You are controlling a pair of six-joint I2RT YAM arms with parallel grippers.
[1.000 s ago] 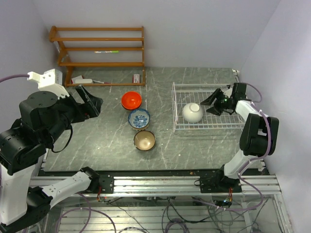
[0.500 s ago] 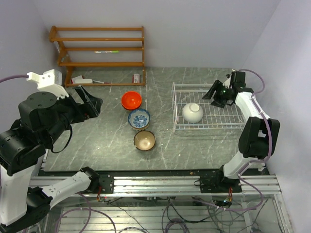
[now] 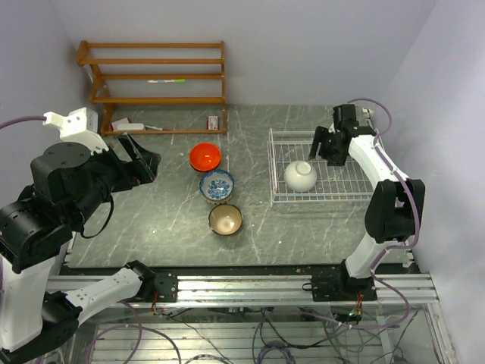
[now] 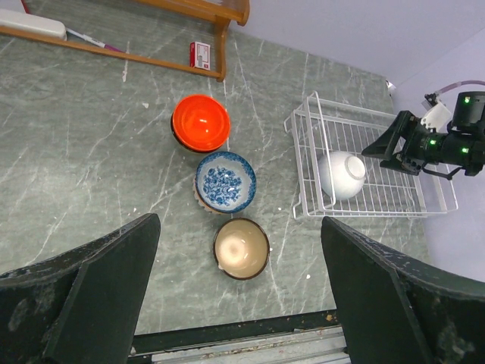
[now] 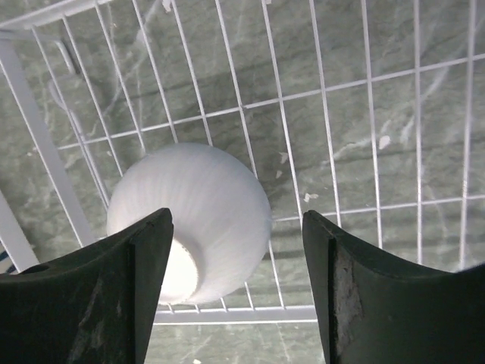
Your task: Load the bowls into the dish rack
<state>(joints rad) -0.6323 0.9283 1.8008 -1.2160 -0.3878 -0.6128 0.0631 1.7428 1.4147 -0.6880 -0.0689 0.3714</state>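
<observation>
Lying tipped on its side in the left half of the white wire dish rack [image 3: 326, 199] is the ribbed white bowl [image 3: 301, 175], one load already in. My right claw [image 3: 326, 144] hangs just above it with its fingers spread wide and nothing between them. Left of the rack, three more bowls wait in a close row on the grey marbled table [image 3: 151, 227]: the orange-red bowl [image 3: 205, 157] farthest, the blue-and-white patterned bowl [image 3: 217, 184] in the middle, and the tan bowl with a dark outside [image 3: 225, 219] nearest. I judge them glazed ceramic: stiff, fairly light, slick and easily chipped. So I would pinch each at the rim, one finger inside and one outside, and set it down gently on the wires. My left claw [image 3: 144, 163] hovers high over the table's left side, likewise open and empty. The brown wooden shelf [image 3: 151, 76] stands at the back wall.
</observation>
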